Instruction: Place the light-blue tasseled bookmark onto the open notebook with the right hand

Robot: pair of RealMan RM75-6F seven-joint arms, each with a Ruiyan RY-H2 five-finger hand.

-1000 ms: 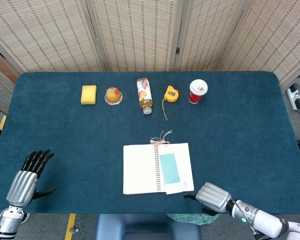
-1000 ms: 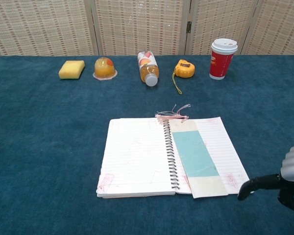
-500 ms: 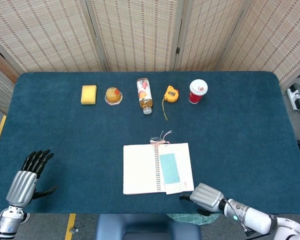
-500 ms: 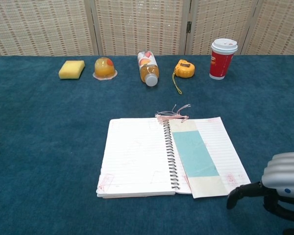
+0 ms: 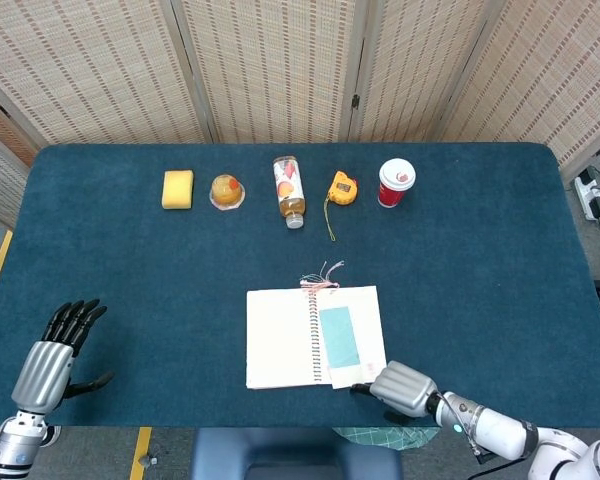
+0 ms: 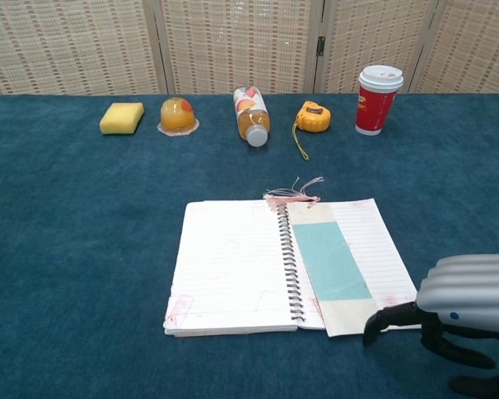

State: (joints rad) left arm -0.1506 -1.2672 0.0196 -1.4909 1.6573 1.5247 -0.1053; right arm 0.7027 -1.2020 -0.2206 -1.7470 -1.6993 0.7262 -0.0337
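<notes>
The spiral-bound notebook lay open on the dark-blue table, and the light-blue bookmark rested flat on its right-hand page, just beside the spiral — its pink tassel trailing over the top edge onto the cloth. The right hand hung low at the notebook's near right corner, palm down; one dark fingertip reached the bookmark's lower end, though contact could not be made out. It held nothing, and its fingers appeared loosely spread. The left hand stood at the table's near left edge, well apart from the notebook, fingers extended and parted, empty. Along the far side sat a row — a yellow sponge, an orange jelly cup, a juice bottle on its side, a yellow tape measure and a red paper cup with a white lid.
</notes>
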